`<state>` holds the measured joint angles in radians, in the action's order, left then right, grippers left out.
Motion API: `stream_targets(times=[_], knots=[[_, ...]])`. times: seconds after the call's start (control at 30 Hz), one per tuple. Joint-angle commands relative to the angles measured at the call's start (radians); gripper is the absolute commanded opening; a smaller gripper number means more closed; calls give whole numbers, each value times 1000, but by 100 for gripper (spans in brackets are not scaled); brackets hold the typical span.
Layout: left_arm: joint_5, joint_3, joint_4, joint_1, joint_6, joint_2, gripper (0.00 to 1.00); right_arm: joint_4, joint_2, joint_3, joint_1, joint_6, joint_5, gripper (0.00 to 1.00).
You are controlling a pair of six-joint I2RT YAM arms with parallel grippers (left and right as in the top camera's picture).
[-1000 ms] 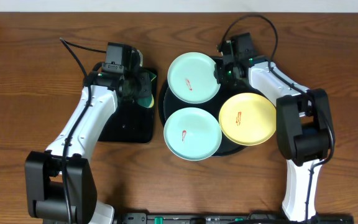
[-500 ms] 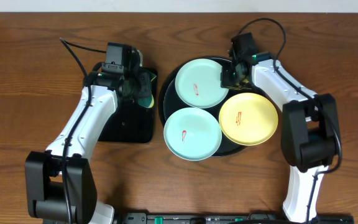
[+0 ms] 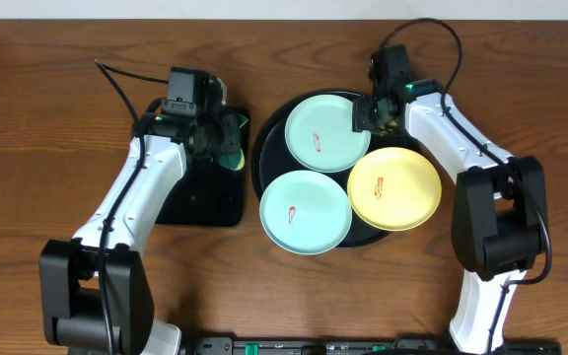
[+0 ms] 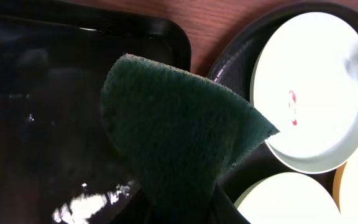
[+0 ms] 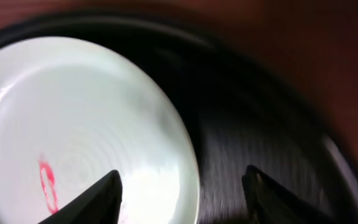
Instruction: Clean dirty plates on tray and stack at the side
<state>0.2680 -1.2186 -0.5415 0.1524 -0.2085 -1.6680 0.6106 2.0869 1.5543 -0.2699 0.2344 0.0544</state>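
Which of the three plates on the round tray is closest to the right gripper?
The mint-blue plate at the tray's far side: the right gripper sits at its right rim. The other mint-blue plate and the yellow plate lie nearer the robot.

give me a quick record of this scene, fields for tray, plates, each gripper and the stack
tray: round black tray, holds all three plates
plates: far mint plate, near mint plate, yellow plate; each has a red smear
left gripper: shut on green sponge, over a corner of the rectangular black tray
right gripper: open, fingers either side of the far mint plate's rim
stack at side: none yet
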Motion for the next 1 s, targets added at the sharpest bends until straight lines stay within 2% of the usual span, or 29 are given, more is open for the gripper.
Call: stream_targets(times=[0.0, 0.3, 0.43, 0.57, 0.67, 0.73, 0.87, 0.97], knots=[[13, -13, 4, -2, 10, 5, 12, -13, -13, -3, 26, -260, 84, 58], [13, -13, 1, -2, 10, 5, 12, -69, 53, -3, 55, -296, 139, 53], [13, -13, 0, -2, 10, 5, 12, -92, 78, -4, 52, -255, 190, 45], [13, -13, 0, -2, 10, 5, 12, -89, 113, -4, 48, -229, 183, 34], [13, -13, -4, -2, 10, 5, 12, -86, 123, -4, 47, -204, 181, 15], [12, -13, -9, -2, 10, 5, 12, -83, 118, -4, 47, -137, 142, 2], [12, -13, -15, -2, 10, 5, 12, -18, 104, -4, 47, 105, 6, 1], [8, -13, -15, -2, 10, 5, 12, 27, 100, -4, 47, 213, -5, 1]])
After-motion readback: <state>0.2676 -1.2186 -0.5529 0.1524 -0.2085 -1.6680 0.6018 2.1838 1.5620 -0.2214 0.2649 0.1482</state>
